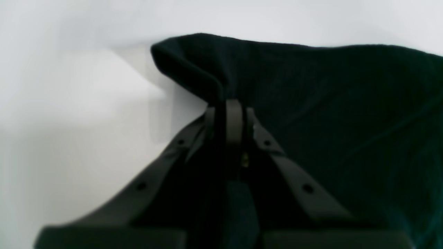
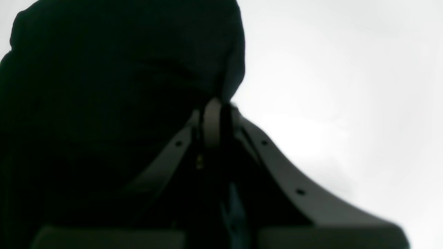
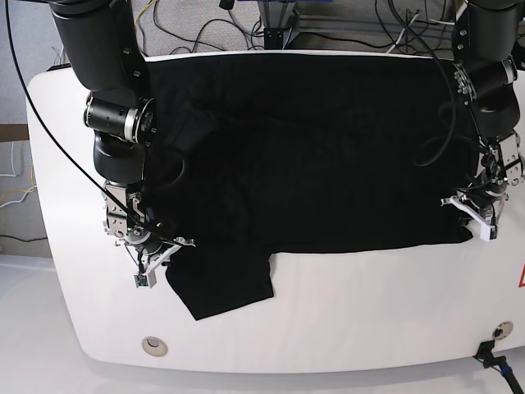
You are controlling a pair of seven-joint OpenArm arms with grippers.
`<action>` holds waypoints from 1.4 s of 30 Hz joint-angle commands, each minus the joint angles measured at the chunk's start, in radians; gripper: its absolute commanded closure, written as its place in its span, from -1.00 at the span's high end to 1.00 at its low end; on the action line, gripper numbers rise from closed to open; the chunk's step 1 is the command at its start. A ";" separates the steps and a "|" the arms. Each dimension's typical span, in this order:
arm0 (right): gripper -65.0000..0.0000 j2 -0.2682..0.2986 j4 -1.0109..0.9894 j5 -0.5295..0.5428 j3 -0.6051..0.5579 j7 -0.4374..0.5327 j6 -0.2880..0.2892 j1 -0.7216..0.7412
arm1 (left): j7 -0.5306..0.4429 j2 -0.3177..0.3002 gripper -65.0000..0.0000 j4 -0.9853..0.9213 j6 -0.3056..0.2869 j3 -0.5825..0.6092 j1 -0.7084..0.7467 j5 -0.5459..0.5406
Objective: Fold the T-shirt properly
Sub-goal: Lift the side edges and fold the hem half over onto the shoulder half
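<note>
both wrist views are soft and blurred, their white backgrounds blown out and dark areas nearly featureless. the base view is sharp, evenly lit, with bowed edges.

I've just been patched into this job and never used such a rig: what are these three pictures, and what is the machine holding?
It is a robot with two arms at a white table. The base picture looks down on the whole scene; the other two come from cameras on each wrist, looking along the jaws. A black T-shirt lies spread on the table. The left gripper, on the base picture's right, is shut on a bunched edge of the shirt. The right gripper, on the base picture's left, is also shut on the cloth, near a sleeve.
</note>
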 commanded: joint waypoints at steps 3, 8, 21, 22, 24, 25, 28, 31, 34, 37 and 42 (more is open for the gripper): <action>-1.00 0.009 0.089 0.005 -0.001 0.007 0.004 0.039 | -0.030 -0.023 -1.00 0.121 -0.066 -0.006 0.018 -0.098; -1.00 0.009 0.277 0.013 -0.001 -0.131 0.005 -0.021 | -0.028 -0.023 -1.00 0.295 -0.072 -0.003 0.120 -0.158; -1.00 0.005 0.965 0.015 -0.001 -0.596 0.151 -0.311 | -0.028 -0.025 -1.00 0.554 -0.074 -0.006 0.314 -0.159; -1.00 0.005 1.017 0.015 -0.001 -0.622 0.160 -0.335 | -0.030 -0.025 -1.00 0.575 -0.074 -0.006 0.334 -0.159; -1.00 0.005 1.112 0.015 -0.001 -0.674 0.180 -0.389 | -0.030 -0.025 -1.00 0.618 -0.074 -0.006 0.368 -0.159; -1.00 0.005 1.155 0.015 -0.001 -0.696 0.188 -0.412 | -0.030 -0.025 -1.00 0.640 -0.074 -0.006 0.387 -0.159; -1.00 0.005 1.278 0.015 -0.001 -0.765 0.212 -0.473 | -0.028 -0.028 -1.00 0.701 -0.075 -0.006 0.436 -0.159; -1.00 0.003 1.394 0.015 -0.001 -0.852 0.238 -0.529 | -0.028 -0.031 -1.00 0.746 -0.075 -0.014 0.491 -0.159; -1.00 0.003 1.482 0.015 -0.001 -0.906 0.258 -0.585 | -0.027 -0.031 -1.00 0.772 -0.075 -0.055 0.545 -0.159; -1.00 0.000 1.512 0.015 -0.007 -0.914 0.261 -0.656 | -0.019 -0.037 -1.00 0.772 -0.077 -0.057 0.580 -0.156; -0.90 -0.038 1.508 0.012 -0.022 -0.915 0.257 -0.771 | 0.068 -0.065 -0.26 0.763 -0.096 -0.063 0.601 -0.155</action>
